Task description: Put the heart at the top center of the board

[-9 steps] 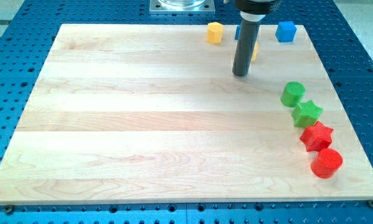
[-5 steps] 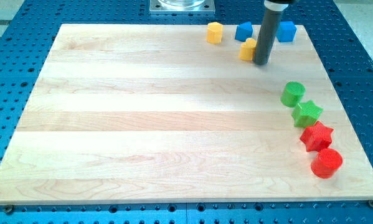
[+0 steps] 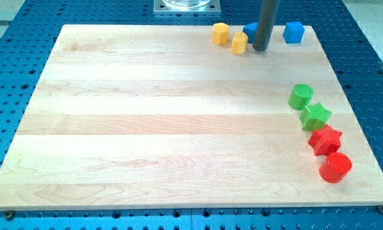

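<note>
The yellow heart (image 3: 240, 43) lies near the top edge of the wooden board (image 3: 146, 121), right of centre. My tip (image 3: 260, 48) stands just to the heart's right, close to it. A yellow hexagon block (image 3: 220, 32) sits just up and left of the heart. A blue block (image 3: 249, 29) lies right behind the rod and is partly hidden by it.
A blue cube (image 3: 293, 32) sits at the top right. Along the right edge, from top to bottom, lie a green cylinder (image 3: 300, 96), a green star (image 3: 316, 115), a red star (image 3: 325, 139) and a red cylinder (image 3: 335, 167).
My tip swung to the right of the yellow heart, then moved up and left. The heart has slid left and up, toward the yellow hexagon.
</note>
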Available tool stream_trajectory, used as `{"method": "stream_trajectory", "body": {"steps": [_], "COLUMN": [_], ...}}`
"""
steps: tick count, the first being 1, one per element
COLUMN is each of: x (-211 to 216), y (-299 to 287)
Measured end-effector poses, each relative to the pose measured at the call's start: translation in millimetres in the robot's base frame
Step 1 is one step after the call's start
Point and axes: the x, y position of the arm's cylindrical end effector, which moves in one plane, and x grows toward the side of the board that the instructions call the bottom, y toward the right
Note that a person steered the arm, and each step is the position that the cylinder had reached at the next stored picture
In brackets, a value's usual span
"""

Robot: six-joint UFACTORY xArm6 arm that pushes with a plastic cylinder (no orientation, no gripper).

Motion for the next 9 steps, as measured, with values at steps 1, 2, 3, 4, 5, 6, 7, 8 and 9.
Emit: {"method": "stream_trajectory", "body": {"steps": [1,2,3,4,5,6,7,8,9], "x": [-6.0,28.2,30.7,28.8,8.4,7.1,40.9,15.9,-1.7], "y": [-13.3,-55.8,-105.6,-144.6,-154.1,-155.9,-129.3,-102.4,-129.3]}}
